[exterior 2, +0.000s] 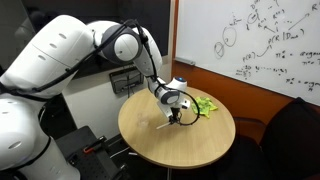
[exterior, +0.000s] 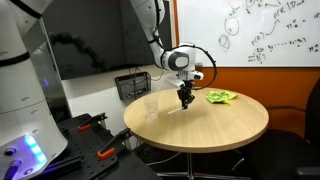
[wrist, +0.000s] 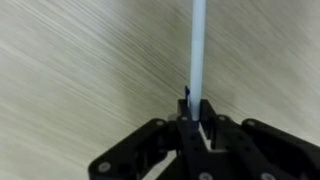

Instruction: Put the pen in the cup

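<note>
Slender white pen is being held low over the round light-wood table, one end being pinched between the clenched jaws of the black robot gripper, with a clear plastic cup standing nearby and a crumpled green wrapper lying farther off.

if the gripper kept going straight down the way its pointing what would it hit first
The table top: in the wrist view the white pen's end lies right between the fingertips of the gripper, which points down at the wooden table.
</note>
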Controlling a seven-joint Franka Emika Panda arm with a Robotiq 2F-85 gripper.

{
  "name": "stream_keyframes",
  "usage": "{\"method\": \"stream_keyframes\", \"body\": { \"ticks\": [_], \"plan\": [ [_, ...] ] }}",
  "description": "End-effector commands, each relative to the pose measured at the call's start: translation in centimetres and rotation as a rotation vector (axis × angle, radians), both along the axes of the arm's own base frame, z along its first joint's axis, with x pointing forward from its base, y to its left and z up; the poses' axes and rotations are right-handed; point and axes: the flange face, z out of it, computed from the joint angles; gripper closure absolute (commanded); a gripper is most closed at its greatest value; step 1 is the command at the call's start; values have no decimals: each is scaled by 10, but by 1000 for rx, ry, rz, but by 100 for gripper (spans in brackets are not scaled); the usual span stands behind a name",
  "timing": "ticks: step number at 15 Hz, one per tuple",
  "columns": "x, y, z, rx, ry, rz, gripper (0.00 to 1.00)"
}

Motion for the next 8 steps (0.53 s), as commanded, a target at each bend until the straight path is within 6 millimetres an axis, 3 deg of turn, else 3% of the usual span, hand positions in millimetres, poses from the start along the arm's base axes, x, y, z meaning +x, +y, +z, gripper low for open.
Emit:
{"method": "stream_keyframes", "body": {
  "ticks": [1, 8],
  "plan": [
    [-16, 22, 44, 37, -45, 200, 96],
    [-46, 55, 104, 138, -152, 590, 96]
  ]
}}
